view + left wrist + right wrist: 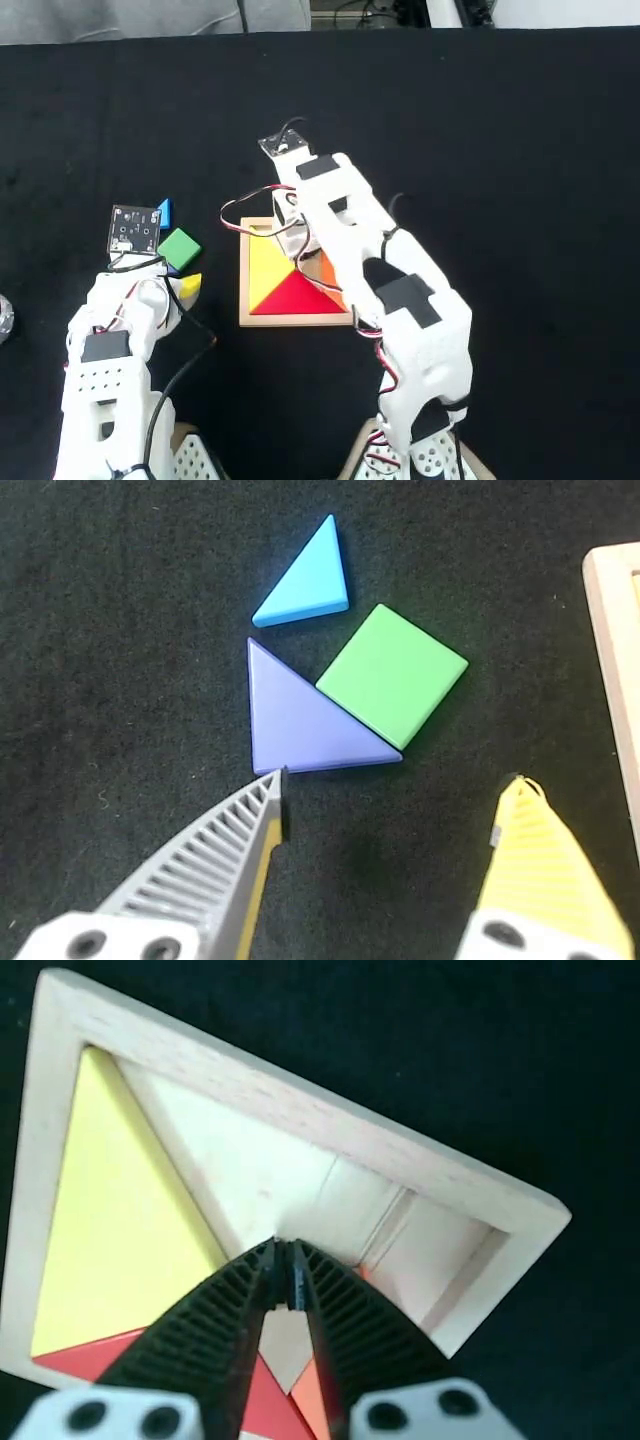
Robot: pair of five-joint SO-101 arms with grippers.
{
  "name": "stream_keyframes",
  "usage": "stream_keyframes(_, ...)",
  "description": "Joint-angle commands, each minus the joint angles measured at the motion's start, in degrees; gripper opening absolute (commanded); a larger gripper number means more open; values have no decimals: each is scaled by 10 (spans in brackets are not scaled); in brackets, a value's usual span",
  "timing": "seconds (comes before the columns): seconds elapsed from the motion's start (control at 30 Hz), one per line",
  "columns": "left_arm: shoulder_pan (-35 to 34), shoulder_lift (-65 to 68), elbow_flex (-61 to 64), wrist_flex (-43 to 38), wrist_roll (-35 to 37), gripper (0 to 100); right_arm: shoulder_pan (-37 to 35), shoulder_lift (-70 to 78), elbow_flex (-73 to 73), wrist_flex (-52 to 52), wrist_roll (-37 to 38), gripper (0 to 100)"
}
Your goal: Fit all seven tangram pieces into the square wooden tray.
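One square wooden tray (290, 320). Six tangram pieces counted, each a different colour.

Three inside the tray:
- one yellow triangle (265, 275)
- one red triangle (297, 298)
- one orange piece (330, 270), too hidden to tell its shape

Three outside the tray, on the black cloth (520, 150) off its left-arm side:
- one light-blue triangle (310, 580)
- one green square (392, 675)
- one purple triangle (290, 725)

By shape: four sure triangles, one square, one undecided.

Two white arms: one left arm (105, 370) beside the tray, one right arm (420, 320) over it. Two grippers: one left gripper (396, 780), one right gripper (285, 1250).
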State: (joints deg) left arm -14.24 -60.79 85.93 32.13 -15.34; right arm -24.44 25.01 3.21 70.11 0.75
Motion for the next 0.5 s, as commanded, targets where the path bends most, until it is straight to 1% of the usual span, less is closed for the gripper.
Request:
stream_keyframes(0.0,0,-7,-4,-11,4,331,-5,-3,-32,7,4,11)
stream_keyframes(0.33,0,-7,-4,-11,4,331,-5,0,-39,-16,3,11)
stream_keyframes(0.47,0,-7,-4,-11,4,331,-29,1,-36,-11,3,11)
